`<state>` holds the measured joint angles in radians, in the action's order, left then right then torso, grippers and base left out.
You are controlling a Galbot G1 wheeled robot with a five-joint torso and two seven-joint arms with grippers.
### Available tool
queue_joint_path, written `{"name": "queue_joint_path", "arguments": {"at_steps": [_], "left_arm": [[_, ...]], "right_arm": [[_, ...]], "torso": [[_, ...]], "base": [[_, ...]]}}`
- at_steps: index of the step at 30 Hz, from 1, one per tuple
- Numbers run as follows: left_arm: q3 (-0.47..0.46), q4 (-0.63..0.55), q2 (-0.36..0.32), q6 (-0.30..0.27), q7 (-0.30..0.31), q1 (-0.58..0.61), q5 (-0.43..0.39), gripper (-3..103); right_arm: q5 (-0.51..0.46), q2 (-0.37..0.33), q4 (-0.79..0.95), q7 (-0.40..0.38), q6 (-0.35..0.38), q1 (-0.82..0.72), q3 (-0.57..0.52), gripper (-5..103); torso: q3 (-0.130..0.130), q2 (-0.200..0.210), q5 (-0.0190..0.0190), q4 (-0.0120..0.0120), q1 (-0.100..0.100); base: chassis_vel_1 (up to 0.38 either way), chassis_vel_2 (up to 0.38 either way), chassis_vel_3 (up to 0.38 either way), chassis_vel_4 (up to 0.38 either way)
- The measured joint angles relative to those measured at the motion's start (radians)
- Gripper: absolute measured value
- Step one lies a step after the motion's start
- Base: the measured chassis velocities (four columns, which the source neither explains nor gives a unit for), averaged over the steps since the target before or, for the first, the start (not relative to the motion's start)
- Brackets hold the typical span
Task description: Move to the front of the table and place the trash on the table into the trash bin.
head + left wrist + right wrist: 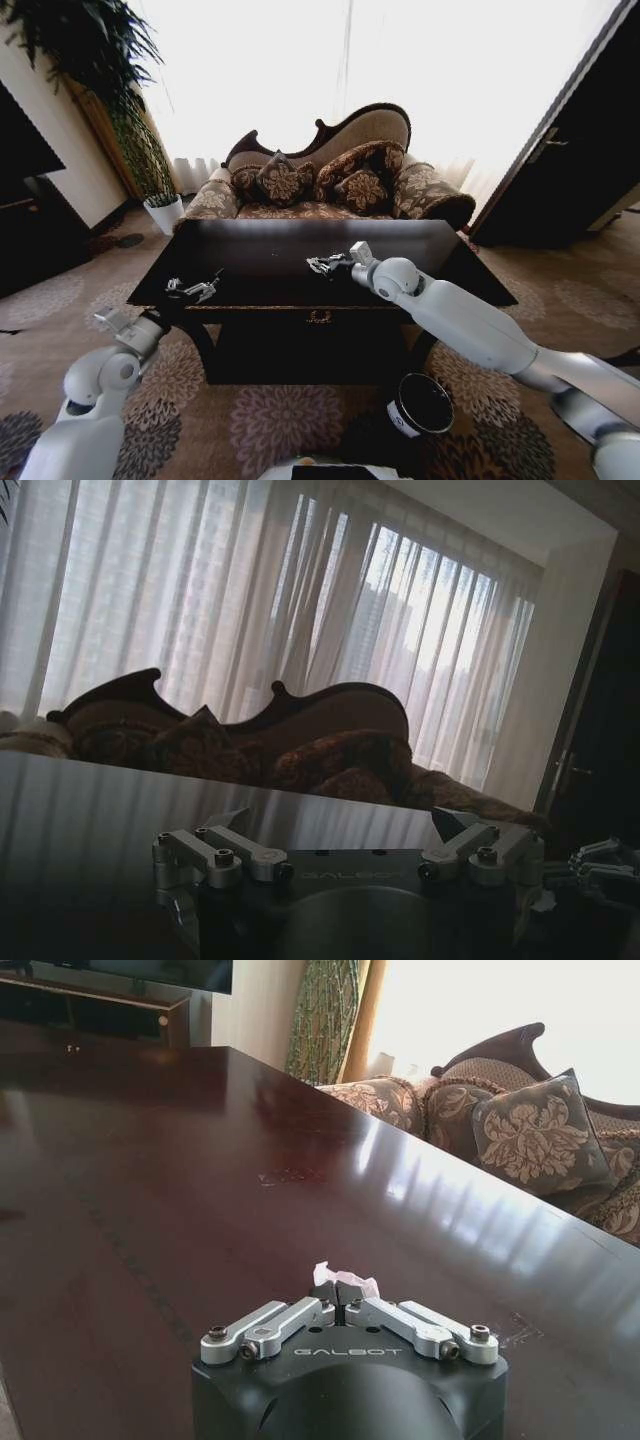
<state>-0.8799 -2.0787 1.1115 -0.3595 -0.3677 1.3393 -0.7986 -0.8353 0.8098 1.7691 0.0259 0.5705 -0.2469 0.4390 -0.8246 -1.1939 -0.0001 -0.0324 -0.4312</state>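
The table with its glossy black top stands right in front of me, and its bare top shows reddish-brown in the right wrist view. My right gripper reaches over the middle of the top. Its fingers are shut on a bit of white crumpled paper trash, held just above the surface. My left gripper hovers open over the table's front left part, its fingers spread wide with nothing between them. The small black trash bin with a white label stands on the carpet below the right arm.
An ornate sofa with patterned cushions stands right behind the table. A potted plant is at the back left beside a dark cabinet. A dark door is at the right. Patterned carpet surrounds the table.
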Motion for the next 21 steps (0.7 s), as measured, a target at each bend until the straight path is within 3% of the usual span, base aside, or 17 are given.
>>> {"name": "queue_joint_path", "arguments": {"at_steps": [15,20,21], "left_arm": [[-0.010,-0.011,0.000,0.001,0.000,0.011,-0.002,100],[-0.011,-0.013,-0.001,0.001,0.001,0.012,-0.003,100],[-0.011,-0.013,-0.002,0.001,0.001,0.012,-0.004,100]], "right_arm": [[-0.010,-0.017,0.046,0.004,-0.013,-0.031,-0.043,0],[-0.027,-0.070,0.115,0.023,-0.036,-0.106,-0.149,0],[-0.026,-0.100,0.146,0.035,-0.044,-0.161,-0.211,0]], "torso": [[0.000,0.000,0.0001,0.0002,0.000],[0.000,0.000,0.0000,0.0003,0.000],[0.000,0.000,0.0000,0.0003,0.000]], "base": [[0.000,0.000,0.000,0.000],[0.000,0.000,0.000,0.000],[0.000,0.000,0.000,0.000]]}}
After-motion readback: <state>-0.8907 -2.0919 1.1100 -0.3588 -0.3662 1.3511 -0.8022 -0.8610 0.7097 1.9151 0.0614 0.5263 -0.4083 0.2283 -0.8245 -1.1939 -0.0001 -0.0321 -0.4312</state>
